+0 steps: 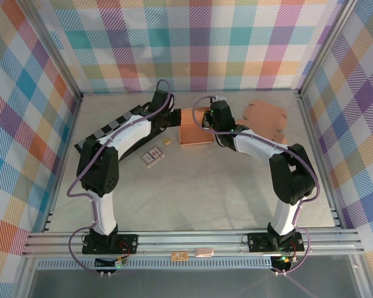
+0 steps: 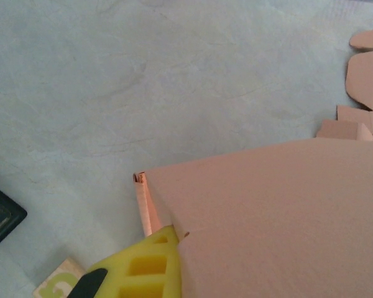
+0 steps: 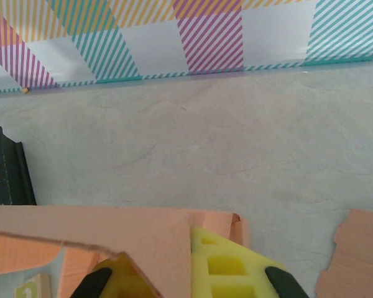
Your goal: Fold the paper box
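The paper box is a salmon-brown cardboard box standing at the back middle of the table. My left gripper is at the box's left back corner. In the left wrist view one yellow finger presses against a thin side wall, and the broad panel hides the other finger. My right gripper is at the box's right back corner. In the right wrist view a cardboard panel stands pinched between that gripper's two yellow fingers. Both grippers are shut on the box.
A flat cut cardboard blank lies to the right of the box. A black-and-white checkerboard lies at the left. A small pack of cards and a small lettered block lie near the box's front left. Plaid walls enclose the table.
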Available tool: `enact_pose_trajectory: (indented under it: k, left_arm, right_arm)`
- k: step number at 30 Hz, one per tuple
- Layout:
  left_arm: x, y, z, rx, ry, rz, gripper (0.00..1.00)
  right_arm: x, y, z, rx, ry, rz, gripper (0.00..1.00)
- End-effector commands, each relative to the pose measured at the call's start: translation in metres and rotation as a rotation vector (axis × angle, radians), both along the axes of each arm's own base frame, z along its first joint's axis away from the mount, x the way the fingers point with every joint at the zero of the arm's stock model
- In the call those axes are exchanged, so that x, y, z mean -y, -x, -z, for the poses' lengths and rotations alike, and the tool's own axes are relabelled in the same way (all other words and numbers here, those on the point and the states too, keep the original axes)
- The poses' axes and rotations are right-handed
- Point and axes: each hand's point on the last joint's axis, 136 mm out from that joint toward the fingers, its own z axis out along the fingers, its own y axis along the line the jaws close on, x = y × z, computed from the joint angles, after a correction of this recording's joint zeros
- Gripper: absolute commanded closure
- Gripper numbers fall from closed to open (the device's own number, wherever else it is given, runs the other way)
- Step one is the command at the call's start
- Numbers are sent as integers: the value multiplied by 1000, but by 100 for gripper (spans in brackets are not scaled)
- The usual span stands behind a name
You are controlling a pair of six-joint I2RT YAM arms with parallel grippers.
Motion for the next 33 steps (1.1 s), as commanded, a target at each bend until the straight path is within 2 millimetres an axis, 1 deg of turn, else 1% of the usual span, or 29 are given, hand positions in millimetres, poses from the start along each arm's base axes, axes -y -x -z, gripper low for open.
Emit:
enact_pose_trajectory:
  k: [1,2,3,7,10,12,16,20,24,27,29,33]
  left_arm:
    - [26,4,-14,-1,114,64,100]
    - [25,6,-9,-13,114,66,100]
    - [28,2,-11,13,133,69,100]
    - [27,5,0,24,139,66,100]
    - [26,7,2,58,167,52,100]
    - [29,12,3,67,173,61,100]
    - [31,18,10,69,146,73,100]
    - [26,21,18,64,121,65,100]
    - [26,26,27,59,81,69,100]
    - [29,31,37,56,37,85,100]
    - [29,34,46,53,-2,87,100]
    - [22,41,60,45,-61,69,100]
  right_arm:
    - [-18,15,28,-55,-24,-69,100]
    - [-19,17,32,-53,-24,-78,100]
    - [-19,18,34,-48,-24,-88,100]
    - [-21,23,41,-56,-20,-119,100]
    - [-21,26,45,-57,-32,-129,100]
    - [-21,28,49,-68,-32,-129,100]
    - [-18,32,57,-72,-35,-124,100]
    - [-15,34,63,-87,-16,-123,100]
    - [-11,37,64,-113,2,-108,100]
    - [-4,40,59,-132,8,-70,90]
    - [3,43,55,-158,5,-31,81]
    - [-1,51,44,-211,-51,-38,65]
